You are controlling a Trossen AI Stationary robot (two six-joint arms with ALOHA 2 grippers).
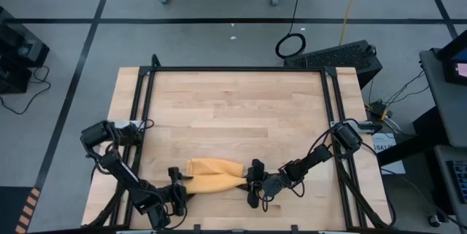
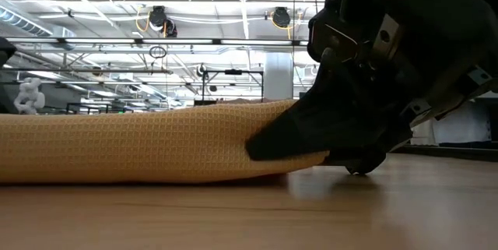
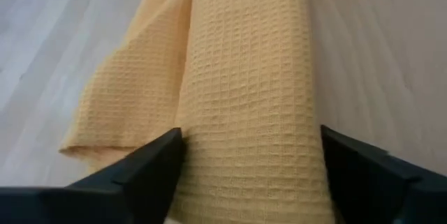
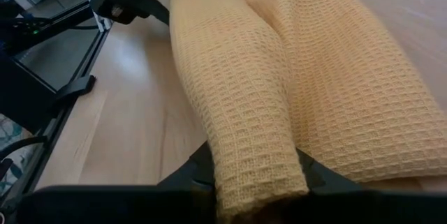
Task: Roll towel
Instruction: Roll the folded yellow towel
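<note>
Two grippers work here: our open left gripper (image 1: pixel 177 184) straddles one end of the towel (image 1: pixel 214 176) and our right gripper pinches the other, low in the middle of the high view on the table (image 1: pixel 233 110). We should turn both ends together so the roll stays tight and even.

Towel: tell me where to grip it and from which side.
Grip the towel at its two narrow ends, coming in along its length from each side, probably best. It lies as a long, partly rolled bundle on the table, so the ends are slim enough for the jaws. The left gripper straddles one end; the right gripper straddles the other.
</note>
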